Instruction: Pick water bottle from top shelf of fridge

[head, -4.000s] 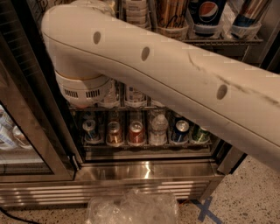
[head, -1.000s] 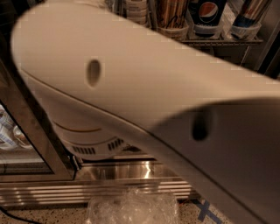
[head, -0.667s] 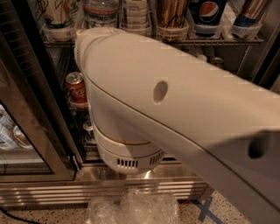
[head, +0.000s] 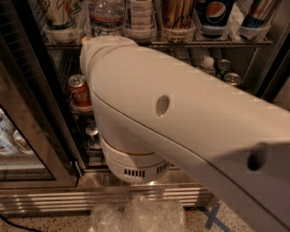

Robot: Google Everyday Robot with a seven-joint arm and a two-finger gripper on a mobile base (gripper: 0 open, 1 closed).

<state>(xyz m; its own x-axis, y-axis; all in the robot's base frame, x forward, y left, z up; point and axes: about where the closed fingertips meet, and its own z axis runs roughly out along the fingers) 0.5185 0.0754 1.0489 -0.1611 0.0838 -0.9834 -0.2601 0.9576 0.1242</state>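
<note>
The water bottle (head: pixel 106 19), clear and ribbed with a dark label band, stands in a clear tray on the top shelf (head: pixel 213 44), second from the left; its cap is cut off by the top edge. The shelf is a wire rack inside the fridge (head: pixel 43 118), whose glass door stands open at the left. My white arm (head: pixel 181 113) fills the middle and right of the view, with its round joint housing (head: pixel 133 165) low in front of the lower racks. My gripper is out of view.
Beside the water bottle stand a pale can (head: pixel 61 16), a white bottle (head: pixel 140 16), a brown bottle (head: pixel 176 13), a Pepsi bottle (head: pixel 216 13) and another can (head: pixel 258 18). A red cola can (head: pixel 80 93) sits a rack lower. Crumpled clear plastic (head: pixel 140 215) lies on the floor by the steel base (head: pixel 45 199).
My arm has swung back and to the right, uncovering the left of the shelves, the water bottle and the red can. Over the last 0.7 s it has barely moved.
</note>
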